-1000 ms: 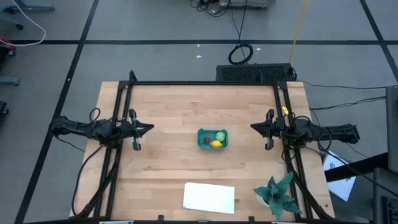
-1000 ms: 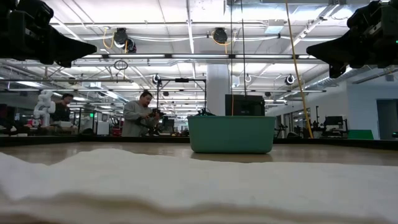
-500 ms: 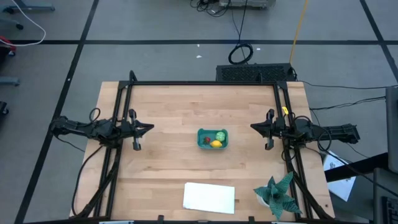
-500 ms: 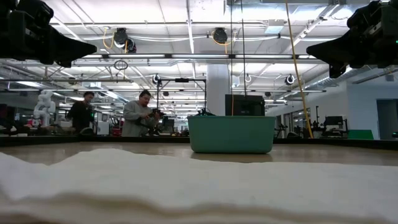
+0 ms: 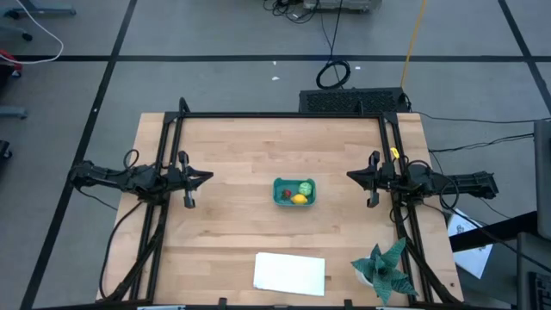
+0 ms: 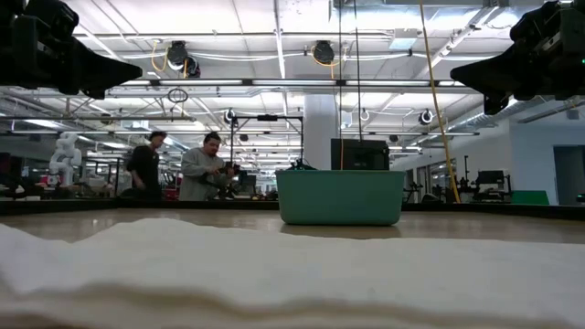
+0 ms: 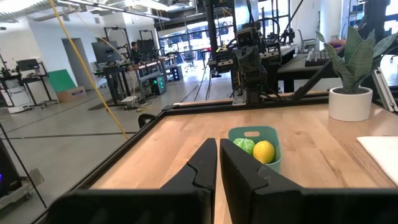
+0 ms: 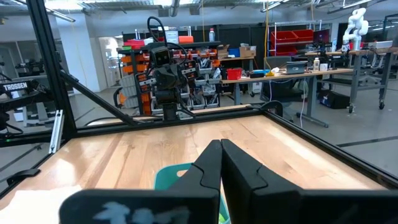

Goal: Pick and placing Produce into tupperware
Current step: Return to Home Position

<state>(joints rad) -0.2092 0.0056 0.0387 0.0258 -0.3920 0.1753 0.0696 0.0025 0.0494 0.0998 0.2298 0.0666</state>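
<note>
The teal-green tupperware [image 5: 294, 192] stands at the table's middle. In it lie the produce: a yellow piece [image 5: 299, 199], a light green ball [image 5: 306, 186] and a small dark red piece [image 5: 282, 194]. The left wrist view shows the tub [image 7: 254, 134] with the green [image 7: 244, 144] and yellow [image 7: 263, 151] pieces. My left gripper [image 5: 207, 178] hovers shut at the table's left edge, pointing level at the tub. My right gripper [image 5: 351, 176] hovers shut at the right edge, facing it. Both are well clear of the tub and hold nothing.
A flat white cloth [image 5: 289, 272] lies near the table's front edge and fills the low view's foreground [image 6: 274, 274]. A spiky potted plant [image 5: 385, 267] stands at the near right corner. A black frame [image 5: 284, 115] borders the table. People stand in the room behind [image 6: 203, 169].
Both arms and everything on the table have kept still. In the room behind the table, a person has walked toward the right.
</note>
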